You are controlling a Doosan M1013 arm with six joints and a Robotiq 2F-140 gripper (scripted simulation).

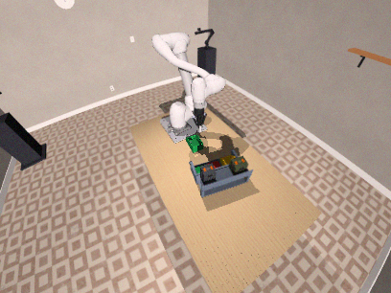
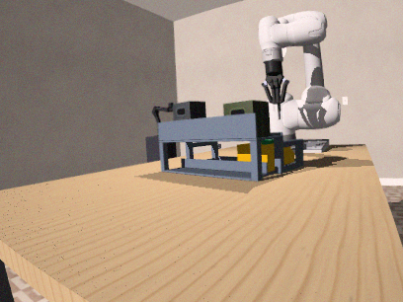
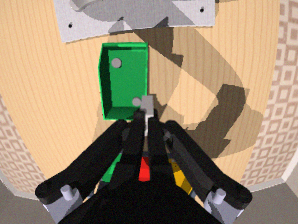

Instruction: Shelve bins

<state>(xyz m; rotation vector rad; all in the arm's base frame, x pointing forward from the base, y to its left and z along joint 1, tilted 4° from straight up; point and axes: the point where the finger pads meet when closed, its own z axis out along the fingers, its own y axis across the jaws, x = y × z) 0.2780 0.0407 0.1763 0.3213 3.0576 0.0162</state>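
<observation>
The green bin [image 1: 195, 143] [image 3: 125, 82] stands on the table between the robot's base and the shelf [image 1: 226, 185] [image 2: 207, 127], with round grey parts inside. A yellow bin [image 1: 227, 160] [image 2: 244, 151] [image 3: 180, 180] is in the shelf, at the olive box's end. Beside it the shelf shows a flat red mark [image 1: 216, 164] [image 3: 144, 171], then a green mark [image 1: 197, 169] [image 3: 110, 171]. My gripper [image 1: 201, 128] [image 2: 279, 115] [image 3: 147, 103] is shut and empty, pointing down above the table. In the wrist view its tips overlap one corner of the green bin. The yellow bin's parts are hidden.
A dark grey box [image 1: 208, 174] [image 2: 191, 110] and an olive box [image 1: 239, 166] [image 2: 242, 108] stand on top of the shelf. The robot's base plate [image 2: 316, 144] [image 3: 190, 17] lies close behind the green bin.
</observation>
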